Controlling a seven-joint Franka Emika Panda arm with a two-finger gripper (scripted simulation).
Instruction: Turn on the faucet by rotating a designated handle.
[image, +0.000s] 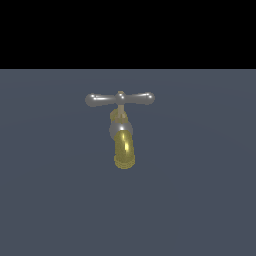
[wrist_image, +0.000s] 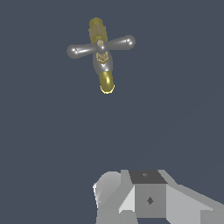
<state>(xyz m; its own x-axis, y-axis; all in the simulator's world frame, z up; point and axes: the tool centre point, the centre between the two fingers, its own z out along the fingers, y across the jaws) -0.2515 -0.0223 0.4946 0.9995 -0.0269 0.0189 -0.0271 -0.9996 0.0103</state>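
While the gripper (wrist_image: 151, 199) hangs well apart from the handle (image: 120, 99), its opening cannot be told.

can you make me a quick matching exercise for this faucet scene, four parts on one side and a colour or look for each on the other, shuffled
Column one:
1. handle
2. spout
3. elbow
4. end effector

Column two:
A. golden brass curve ending in a ribbed ring
B. pale grey and white blocky body, far from the faucet, seen only in the wrist view
C. glossy silver-grey crossbar with two bulbous ends
D. short silver joint between the thin stem and the golden part

Pairs: 1-C, 2-A, 3-D, 4-B
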